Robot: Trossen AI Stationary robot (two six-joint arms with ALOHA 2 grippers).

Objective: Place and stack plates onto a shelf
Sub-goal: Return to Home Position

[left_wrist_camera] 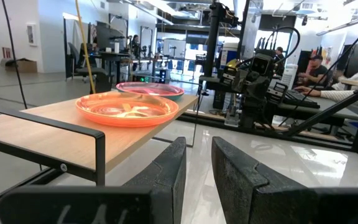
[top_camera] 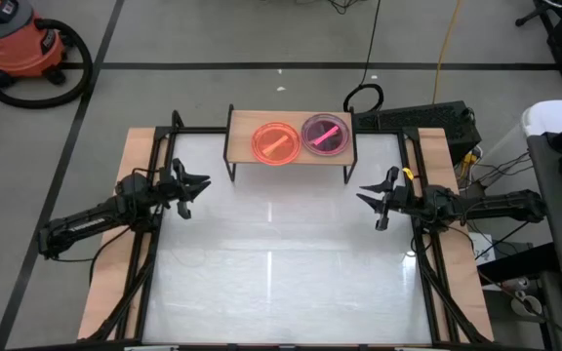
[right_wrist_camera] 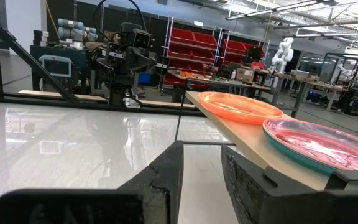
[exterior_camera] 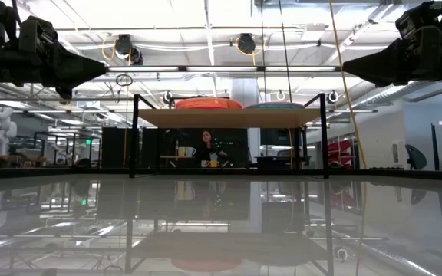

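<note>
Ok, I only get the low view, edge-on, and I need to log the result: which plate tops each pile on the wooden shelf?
Observer: A small round translucent orange plate tops the pile at the middle of the low, black-legged wooden shelf.
Operator: And the other pile?
Observer: A translucent pink plate tops it, beside the orange one, at the shelf's right end.
Operator: Are the grippers holding anything?
Observer: No. The left gripper and the right gripper are both open and hold nothing, each out near its own side of the white tabletop.

tabletop (top_camera: 281, 273) middle open; shelf (top_camera: 240, 136), plate stacks (top_camera: 275, 142) block far edge; underneath seemingly clear.
</note>
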